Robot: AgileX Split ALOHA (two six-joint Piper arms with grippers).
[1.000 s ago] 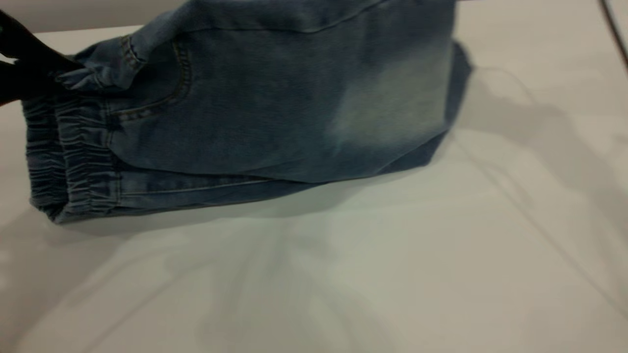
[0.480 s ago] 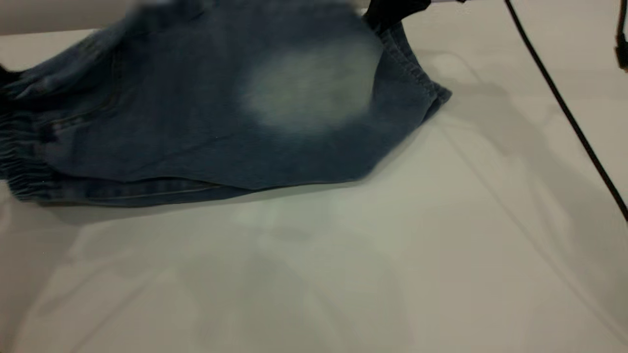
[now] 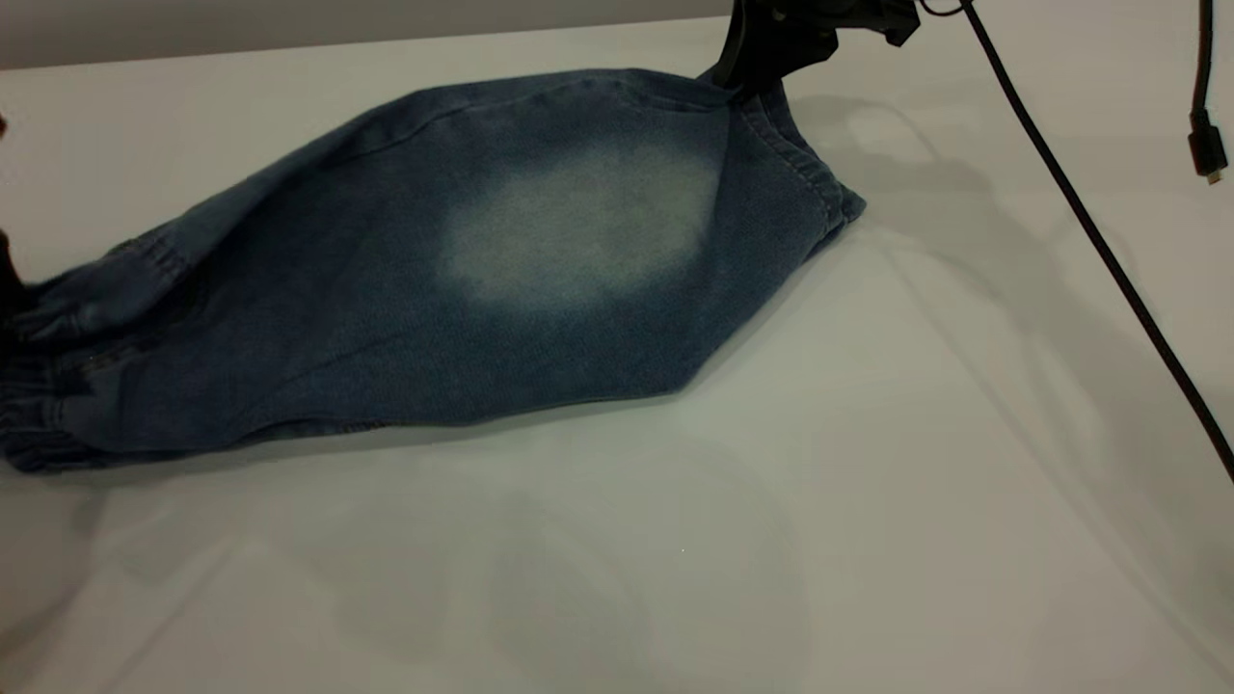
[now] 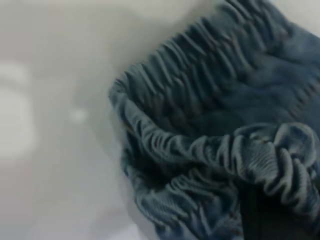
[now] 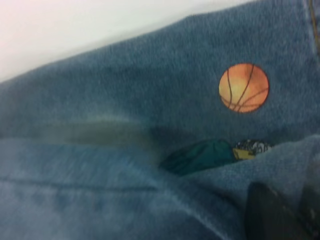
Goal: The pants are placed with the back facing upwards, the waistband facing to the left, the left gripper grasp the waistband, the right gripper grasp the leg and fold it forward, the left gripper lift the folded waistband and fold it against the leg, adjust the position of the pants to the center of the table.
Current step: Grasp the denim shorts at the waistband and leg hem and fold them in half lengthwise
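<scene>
Denim pants (image 3: 405, 289) folded lengthwise, lying across the far-left part of the white surface (image 3: 771, 540). Elastic waistband (image 3: 29, 424) at the exterior view's left edge; leg (image 3: 578, 231) with the pale faded oval uppermost, hem (image 3: 810, 173) toward the right.

Right gripper (image 3: 747, 82) at the far top corner of the leg, at the hem. Dark jaws pressed onto the denim there, pinching the fabric; that corner raised slightly off the surface. Black cable (image 3: 1089, 231) running from the gripper down across the right side of the surface, clear of the pants. Second cable end with a plug (image 3: 1205, 145) hanging near the right edge.

Right wrist view: upper leg (image 5: 125, 200) lapped over the lower, printed leg (image 5: 200, 65); orange basketball print (image 5: 244, 87) exposed, the cartoon figure (image 5: 215, 154) mostly hidden under the fold. Dark fingertips (image 5: 272, 215) at the corner, on the denim.

Left gripper (image 3: 8, 280) barely visible as a dark shape at the left edge of the exterior view, at the waistband. Left wrist view: gathered elastic waistband (image 4: 210, 155) bunched and doubled, a dark part (image 4: 265, 215) in contact with it. Jaws apparently closed on the waistband, though contact only partly visible.
</scene>
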